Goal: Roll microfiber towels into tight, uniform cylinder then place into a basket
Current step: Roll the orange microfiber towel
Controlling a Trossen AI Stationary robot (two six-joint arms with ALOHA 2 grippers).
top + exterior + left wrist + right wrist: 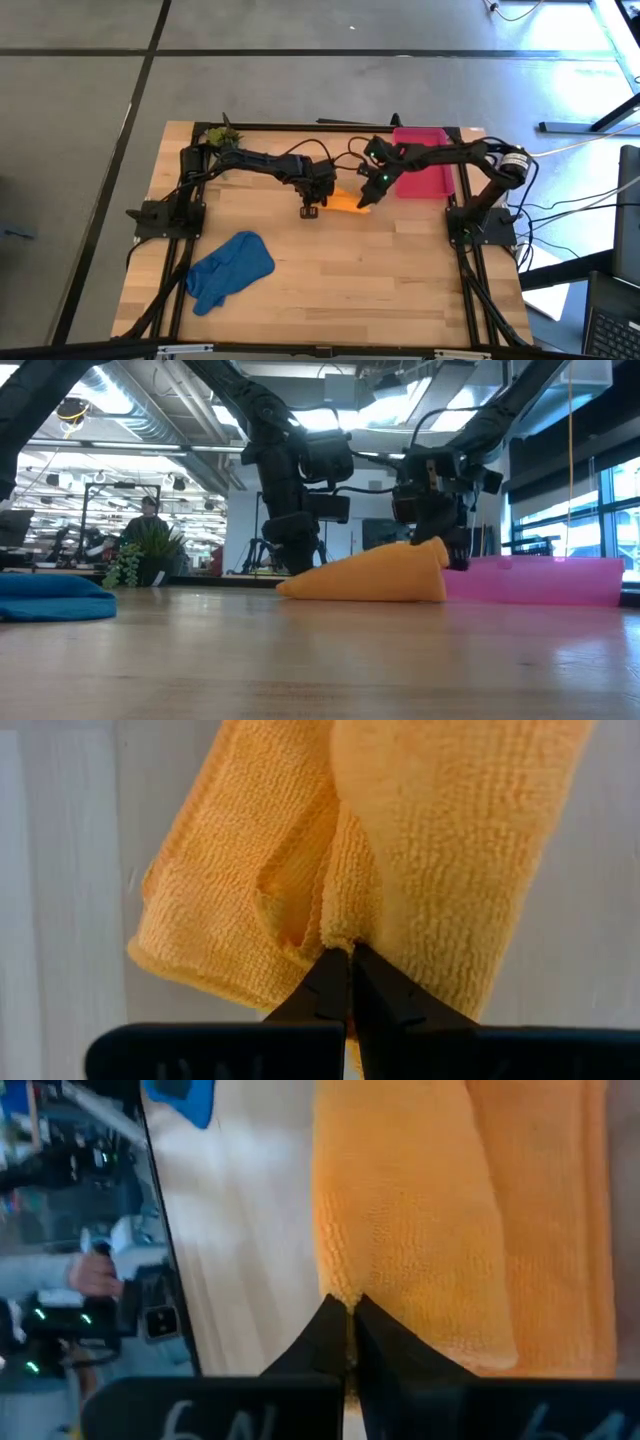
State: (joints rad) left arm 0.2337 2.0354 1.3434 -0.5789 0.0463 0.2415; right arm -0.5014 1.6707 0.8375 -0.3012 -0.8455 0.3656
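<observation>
Left end effector [349, 952] and right end effector [349, 1302] each pinched the orange towel; keep left still near the table, folding the towel over with right.

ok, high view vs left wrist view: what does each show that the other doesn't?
Only the high view: the blue towel lying loose near the table's front left, the pink basket at the back right, the potted plant in the back left corner, and the right gripper at the orange towel's other end.
Only the left wrist view: the towel's loose folded layers and terry weave up close, with the left gripper shut on its edge.
Both: the orange towel on the wooden table.
</observation>
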